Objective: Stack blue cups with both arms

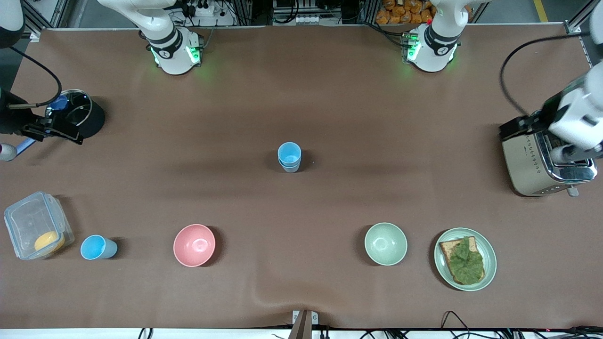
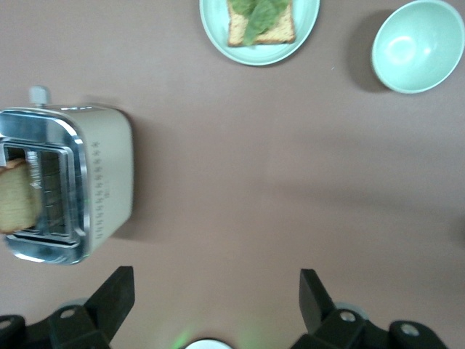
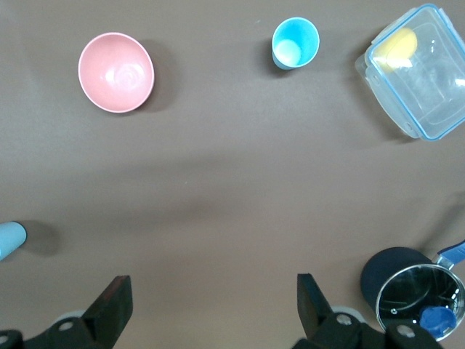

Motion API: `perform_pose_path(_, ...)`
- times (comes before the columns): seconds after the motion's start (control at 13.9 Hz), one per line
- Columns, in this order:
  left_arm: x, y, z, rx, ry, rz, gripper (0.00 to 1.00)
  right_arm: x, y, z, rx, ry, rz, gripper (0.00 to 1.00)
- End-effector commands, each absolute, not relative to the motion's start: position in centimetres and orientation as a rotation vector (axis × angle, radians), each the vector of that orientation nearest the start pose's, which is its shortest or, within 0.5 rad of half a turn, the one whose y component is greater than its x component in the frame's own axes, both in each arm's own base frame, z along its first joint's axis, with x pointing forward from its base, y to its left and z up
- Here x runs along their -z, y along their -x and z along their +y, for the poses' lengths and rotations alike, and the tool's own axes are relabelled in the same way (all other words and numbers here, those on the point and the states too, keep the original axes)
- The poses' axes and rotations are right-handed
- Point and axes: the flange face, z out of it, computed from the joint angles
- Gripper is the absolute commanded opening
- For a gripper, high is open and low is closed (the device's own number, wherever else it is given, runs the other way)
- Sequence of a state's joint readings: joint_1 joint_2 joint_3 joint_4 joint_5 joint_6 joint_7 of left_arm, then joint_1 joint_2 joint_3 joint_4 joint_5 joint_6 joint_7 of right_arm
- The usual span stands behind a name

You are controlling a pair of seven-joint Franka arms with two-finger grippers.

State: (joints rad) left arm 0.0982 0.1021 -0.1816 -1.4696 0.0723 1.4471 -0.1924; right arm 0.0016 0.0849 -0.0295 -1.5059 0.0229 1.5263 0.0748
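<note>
In the middle of the table a bright blue cup (image 1: pixel 289 153) sits nested in a paler blue cup (image 1: pixel 289 166); an edge of this stack shows in the right wrist view (image 3: pixel 10 240). A third blue cup (image 1: pixel 98 247) stands upright near the front camera at the right arm's end, between the clear box and the pink bowl; it also shows in the right wrist view (image 3: pixel 295 43). My right gripper (image 1: pixel 52 128) hangs open and empty beside the black pot (image 3: pixel 211 302). My left gripper (image 1: pixel 567 151) hangs open and empty over the toaster (image 2: pixel 216 298).
A pink bowl (image 1: pixel 194 245), a pale green bowl (image 1: pixel 385 243) and a green plate (image 1: pixel 490 263) with toast and lettuce line the front. A clear box (image 1: pixel 33 221) holds a yellow thing. A black pot (image 1: pixel 89 117) and a toaster (image 1: pixel 530 160) stand at the table's ends.
</note>
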Motion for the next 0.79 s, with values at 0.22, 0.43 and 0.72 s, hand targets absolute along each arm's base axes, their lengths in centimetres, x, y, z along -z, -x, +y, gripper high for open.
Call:
perform_pose_path(0.22, -63.3, -54.6, -3.7, -0.141, 3.085, -0.115, 1.00, -61.6, -56.4, -1.1, -0.101, 3.119, 0.162, 1.00)
perform_pose_path(0.43, -63.9, -54.5, -3.7, -0.129, 3.117, -0.124, 1.00, -62.5, -55.9, -2.1, -0.072, 3.123, 0.155, 1.00)
perform_pose_path(0.72, -65.0, -53.9, -3.4, -0.099, 3.117, 0.065, 1.00, -62.9, -55.5, -3.9, -0.063, 3.119, 0.035, 1.00)
